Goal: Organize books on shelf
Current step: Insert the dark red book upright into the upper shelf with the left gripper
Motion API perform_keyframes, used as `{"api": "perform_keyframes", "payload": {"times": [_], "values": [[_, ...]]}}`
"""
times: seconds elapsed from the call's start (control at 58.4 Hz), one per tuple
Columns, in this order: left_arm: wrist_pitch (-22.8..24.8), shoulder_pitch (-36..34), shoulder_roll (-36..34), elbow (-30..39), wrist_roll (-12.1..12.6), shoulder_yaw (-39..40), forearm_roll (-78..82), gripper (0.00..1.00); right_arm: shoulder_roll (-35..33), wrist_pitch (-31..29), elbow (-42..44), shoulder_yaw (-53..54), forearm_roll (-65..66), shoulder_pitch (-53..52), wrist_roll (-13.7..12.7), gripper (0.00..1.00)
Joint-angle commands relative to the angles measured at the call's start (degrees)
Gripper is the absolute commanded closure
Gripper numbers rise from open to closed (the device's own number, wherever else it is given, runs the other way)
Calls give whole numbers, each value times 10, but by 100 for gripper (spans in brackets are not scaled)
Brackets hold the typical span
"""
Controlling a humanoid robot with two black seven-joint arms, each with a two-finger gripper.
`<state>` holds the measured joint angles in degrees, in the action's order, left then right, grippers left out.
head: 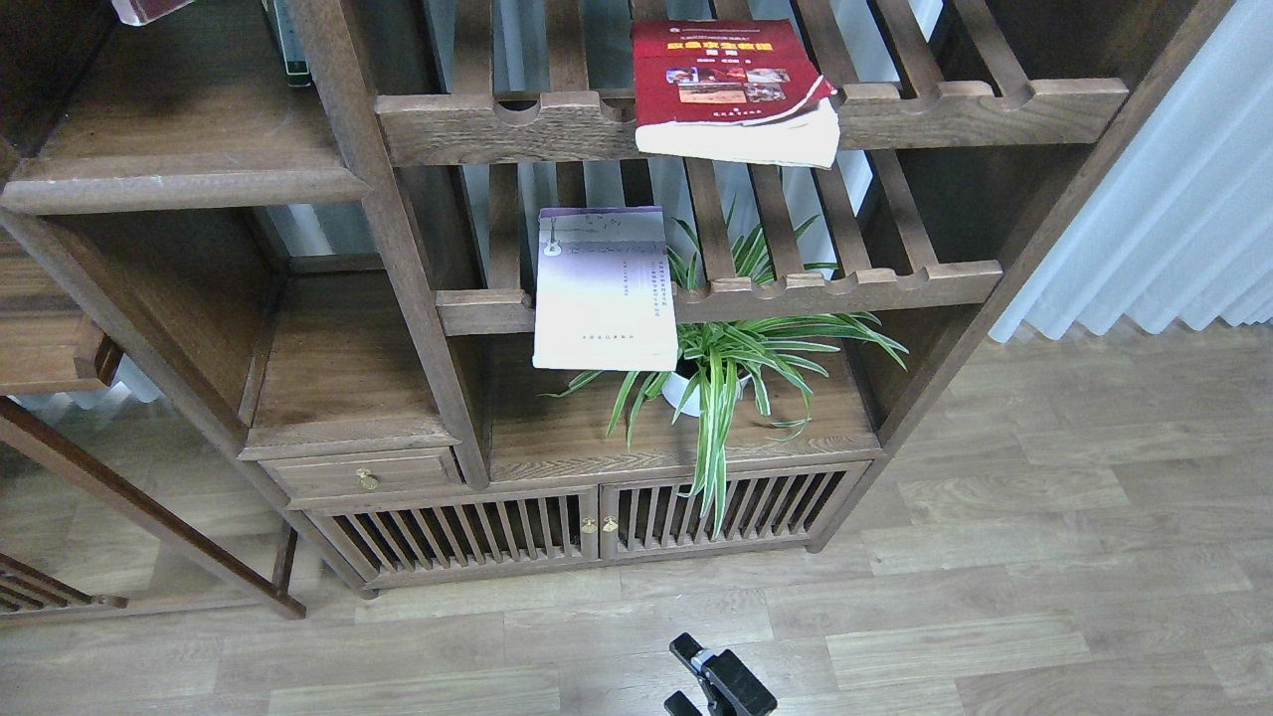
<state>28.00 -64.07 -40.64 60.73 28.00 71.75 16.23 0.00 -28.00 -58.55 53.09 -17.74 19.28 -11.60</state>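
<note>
The thick red book lies flat on the upper slatted rack and overhangs its front bar. The thin lavender-white book lies on the lower slatted rack and hangs over its front. Only a corner of the dark maroon book shows at the top left edge, above the solid dark-brown shelf; what holds it is out of view. A green-spined book stands at the shelf's back right. My left gripper is out of view. My right gripper is low at the bottom edge above the floor, its two fingers apart and empty.
A potted spider plant stands on the board under the lower rack. A small drawer and slatted cabinet doors are below. A pale curtain hangs at right. Wood floor lies in front.
</note>
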Motion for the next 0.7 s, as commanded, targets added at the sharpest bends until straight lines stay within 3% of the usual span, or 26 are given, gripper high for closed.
{"api": "perform_keyframes", "payload": {"times": [0.0,0.171,0.685], "values": [[0,30,-32,36,0,-2,-53,94,0,0,1,0,0,-1,0,1],[0,66,-86,93,0,8,-96,94,0,0,5,0,-2,-7,1,1],[0,81,-152,97,0,23,-96,94,0,0,9,1,-4,-11,1,1]]}}
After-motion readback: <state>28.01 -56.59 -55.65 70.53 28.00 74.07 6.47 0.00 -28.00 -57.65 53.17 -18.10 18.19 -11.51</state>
